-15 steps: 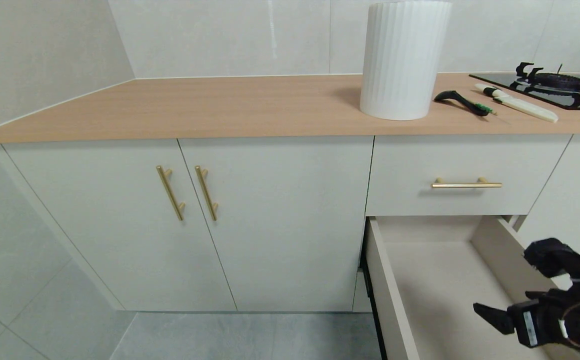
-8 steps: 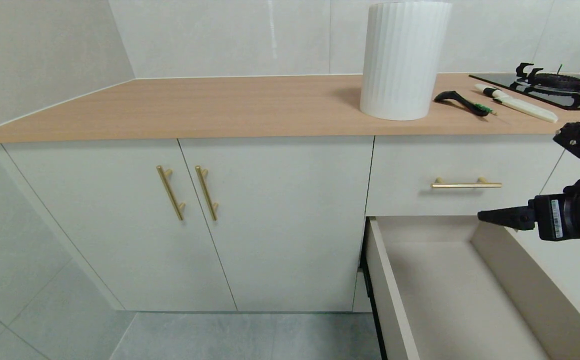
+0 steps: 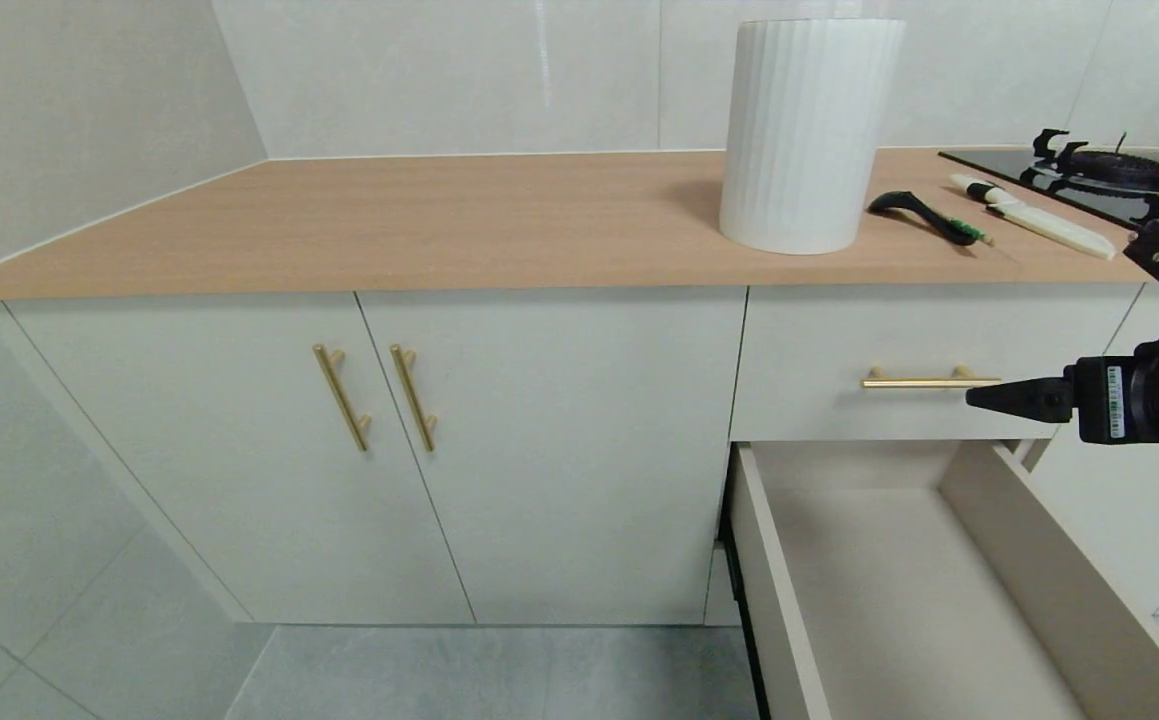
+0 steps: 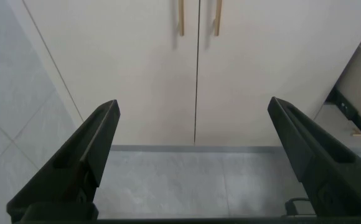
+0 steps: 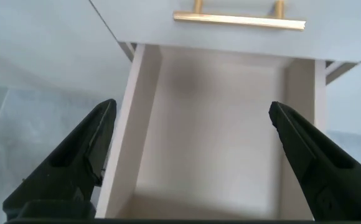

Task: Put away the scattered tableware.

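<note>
On the wooden counter [image 3: 439, 220], a black-handled tool with a green tip [image 3: 924, 212] lies beside a white knife [image 3: 1034, 215], both right of a tall white ribbed container [image 3: 804, 130]. Below them the lower drawer [image 3: 774, 580] stands pulled out with nothing inside; its bare bottom [image 5: 218, 137] faces the right wrist camera. My right gripper [image 3: 984, 398] hangs above that drawer at the height of the upper drawer's gold handle [image 3: 929, 380], well below the counter top. It is open [image 5: 190, 118] and holds nothing. My left gripper [image 4: 193, 109] is open too, facing the cabinet doors and the floor.
A gas hob [image 3: 1114, 165] sits at the counter's far right. Two closed cabinet doors with gold handles [image 3: 374, 398] fill the left; their handles [image 4: 199, 15] appear in the left wrist view. The closed upper drawer's handle [image 5: 239, 20] is above the open one. Grey tiled floor [image 3: 489, 675] lies below.
My right gripper has risen from low over the open drawer to the height of the upper drawer's handle. The head camera has shifted slightly.
</note>
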{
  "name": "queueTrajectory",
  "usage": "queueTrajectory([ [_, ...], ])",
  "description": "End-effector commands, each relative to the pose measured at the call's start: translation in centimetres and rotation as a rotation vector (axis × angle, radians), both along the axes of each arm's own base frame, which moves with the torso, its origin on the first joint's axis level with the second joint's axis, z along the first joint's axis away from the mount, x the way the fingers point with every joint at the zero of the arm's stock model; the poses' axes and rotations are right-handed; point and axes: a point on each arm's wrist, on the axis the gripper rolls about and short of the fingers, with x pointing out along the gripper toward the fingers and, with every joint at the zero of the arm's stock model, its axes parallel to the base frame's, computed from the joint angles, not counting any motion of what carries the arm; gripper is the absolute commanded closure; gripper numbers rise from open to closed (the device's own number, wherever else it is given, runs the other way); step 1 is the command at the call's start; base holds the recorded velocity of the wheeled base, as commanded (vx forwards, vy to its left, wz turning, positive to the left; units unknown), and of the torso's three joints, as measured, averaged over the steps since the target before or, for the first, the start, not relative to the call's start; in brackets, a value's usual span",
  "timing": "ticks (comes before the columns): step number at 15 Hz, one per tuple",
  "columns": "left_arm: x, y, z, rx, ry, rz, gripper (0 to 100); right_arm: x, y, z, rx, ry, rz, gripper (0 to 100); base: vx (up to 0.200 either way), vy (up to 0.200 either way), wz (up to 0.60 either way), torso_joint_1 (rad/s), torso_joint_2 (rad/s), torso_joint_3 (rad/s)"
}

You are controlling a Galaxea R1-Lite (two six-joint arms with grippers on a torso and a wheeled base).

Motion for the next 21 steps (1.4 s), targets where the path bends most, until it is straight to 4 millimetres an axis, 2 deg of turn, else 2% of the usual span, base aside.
queueTrajectory([
  [1, 0.0, 0.0, 0.0, 0.000, 0.000, 0.000, 0, 0.1, 0.0, -0.1, -0.001, 0.002, -0.001, 0, 0.000, 0.000, 0.00, 0.163, -0.35, -0.281],
  [4, 0.0, 0.0, 0.0, 0.000, 0.000, 0.002, 0, 0.3, 0.0, -0.2, -0.002, 0.009, -0.001, 0, 0.000, 0.000, 0.00, 0.061, -0.54, -0.284],
  [11, 0.0, 0.0, 0.0, 0.000, 0.000, 0.002, 0, 1.2, 0.1, -0.9, -0.022, 0.032, 0.005, 0, 0.000, 0.000, 0.00, 0.236, -0.47, -0.276],
  [14, 0.0, 0.0, 0.0, 0.000, 0.000, 0.000, 0, 1.8, 0.2, -0.8, -0.020, -0.002, 0.001, 0, 0.000, 0.000, 0.00, 0.087, -0.18, -0.105],
  [15, 0.0, 0.0, 0.0, 0.000, 0.000, 0.002, 0, 2.7, 0.3, -0.2, -0.016, -0.035, 0.002, 0, 0.000, 0.000, 0.00, 0.036, -0.06, -0.022],
  [17, 0.0, 0.0, 0.0, 0.000, 0.000, 0.000, 0, 6.5, 0.9, 0.5, -0.018, -0.059, -0.018, 0, 0.000, 0.000, 0.00, 0.000, 0.00, 0.000],
  [21, 0.0, 0.0, 0.0, 0.000, 0.000, 0.002, 0, 12.7, 0.8, -1.2, -0.079, 0.014, -0.146, 0, 0.000, 0.000, 0.00, 0.000, 0.00, 0.000],
])
